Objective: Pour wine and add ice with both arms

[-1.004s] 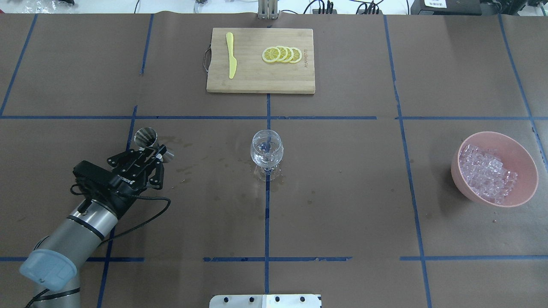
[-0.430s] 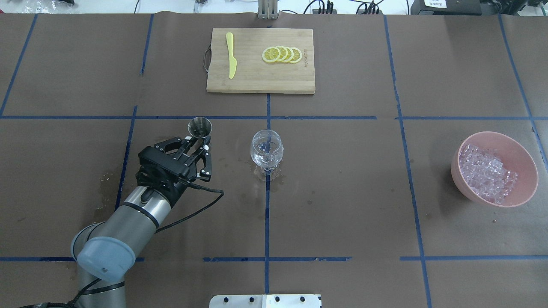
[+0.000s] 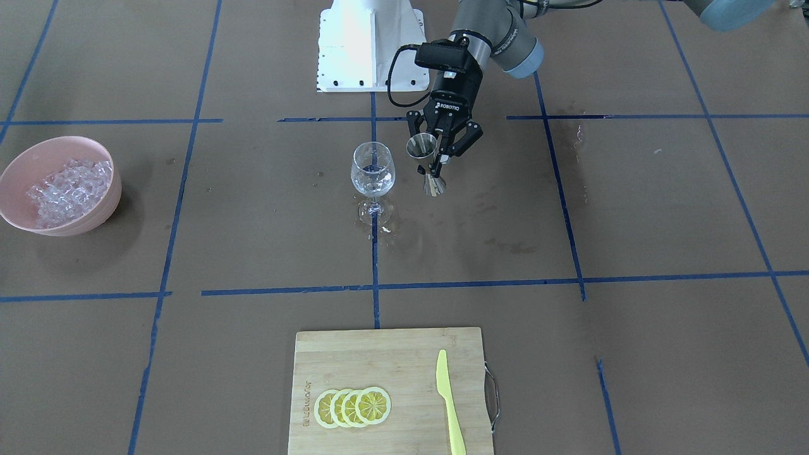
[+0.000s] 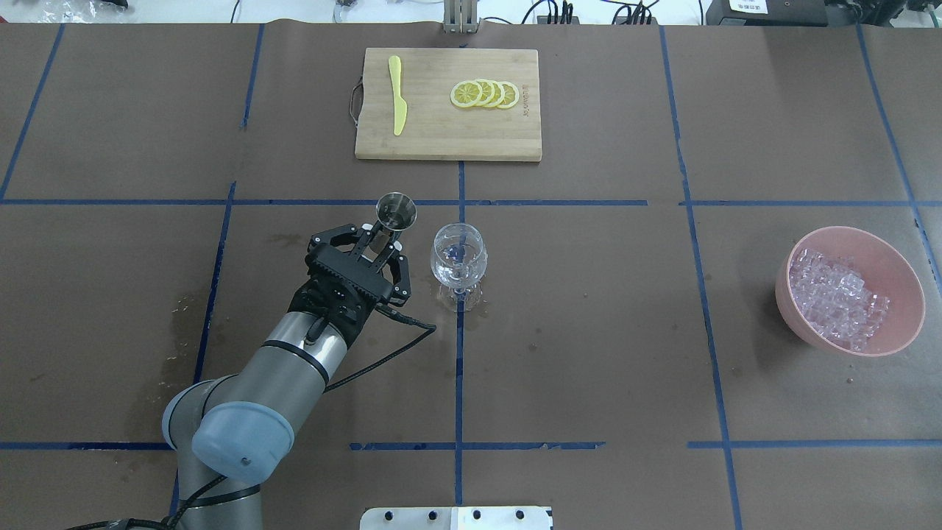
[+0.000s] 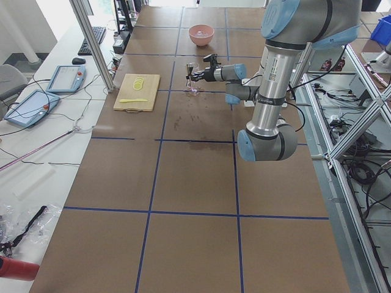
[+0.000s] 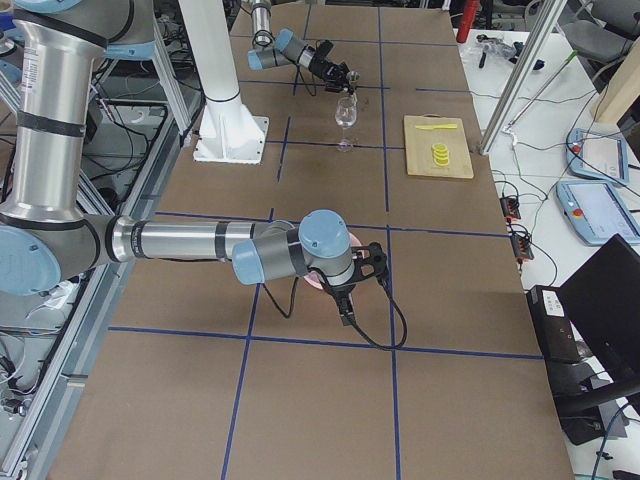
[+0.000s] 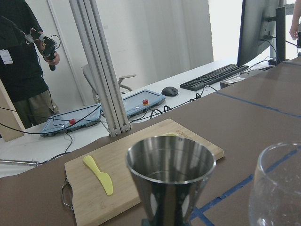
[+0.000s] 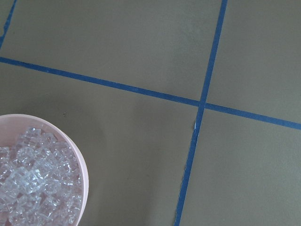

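two-armed robot at a paper-covered tabletop (image 4: 589, 331) marked with blue tape lines. the left arm (image 4: 294, 361) reaches toward the middle, its jaws pinching a steel double-cone jigger (image 4: 396, 211) at the narrow waist. the jigger is held upright just beside an upright clear wine glass (image 4: 458, 254), on the robot's left of it and not touching. in the left wrist view the jigger's rim (image 7: 170, 157) sits at about the level of the glass's rim (image 7: 277, 162). damp marks show on the paper around the glass's foot.

the ice (image 4: 835, 298) lies heaped in a pink bowl (image 4: 901, 269) well apart on the robot's right. the right arm (image 6: 180, 240) shows only in the side view, its wrist over that bowl; whether its jaws are spread or pressed together cannot be told. its wrist camera looks down on the bowl's rim (image 8: 81, 162) and the cubes (image 8: 37, 183).

at the far edge, a wooden cutting board (image 4: 441, 140) carries a yellow knife (image 4: 397, 96) and four overlapping lemon slices (image 4: 486, 93).
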You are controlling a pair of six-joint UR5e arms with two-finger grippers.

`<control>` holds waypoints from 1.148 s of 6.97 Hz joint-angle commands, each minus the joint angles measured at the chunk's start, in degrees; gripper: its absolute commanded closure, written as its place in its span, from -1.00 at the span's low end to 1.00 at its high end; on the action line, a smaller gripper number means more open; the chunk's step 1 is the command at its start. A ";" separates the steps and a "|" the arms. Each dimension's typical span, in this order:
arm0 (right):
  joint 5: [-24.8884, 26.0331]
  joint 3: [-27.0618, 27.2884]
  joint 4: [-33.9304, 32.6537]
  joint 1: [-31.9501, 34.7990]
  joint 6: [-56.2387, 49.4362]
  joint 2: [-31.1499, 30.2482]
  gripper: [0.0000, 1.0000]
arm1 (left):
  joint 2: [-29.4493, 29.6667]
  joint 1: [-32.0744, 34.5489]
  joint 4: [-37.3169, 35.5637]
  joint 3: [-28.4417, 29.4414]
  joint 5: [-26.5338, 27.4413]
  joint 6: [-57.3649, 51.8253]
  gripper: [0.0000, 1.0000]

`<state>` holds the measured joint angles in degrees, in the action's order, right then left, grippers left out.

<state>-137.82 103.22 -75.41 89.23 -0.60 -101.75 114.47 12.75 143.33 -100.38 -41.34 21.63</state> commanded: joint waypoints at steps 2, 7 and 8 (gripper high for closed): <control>0.00 -0.21 0.00 0.06 0.07 -0.38 -1.00 | 2.51 -0.18 -0.95 0.18 3.19 -16.75 1.00; 0.00 -0.39 0.00 0.33 0.07 -0.56 -1.00 | 4.35 -0.35 -0.95 1.06 8.91 -42.50 1.00; 0.00 -0.39 0.00 0.33 0.07 -0.64 -1.00 | 4.44 -0.35 -0.95 1.06 9.08 -46.81 1.00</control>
<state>-137.81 102.84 -75.41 89.50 -0.53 -102.31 118.78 12.41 142.38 -99.34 -32.61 -19.96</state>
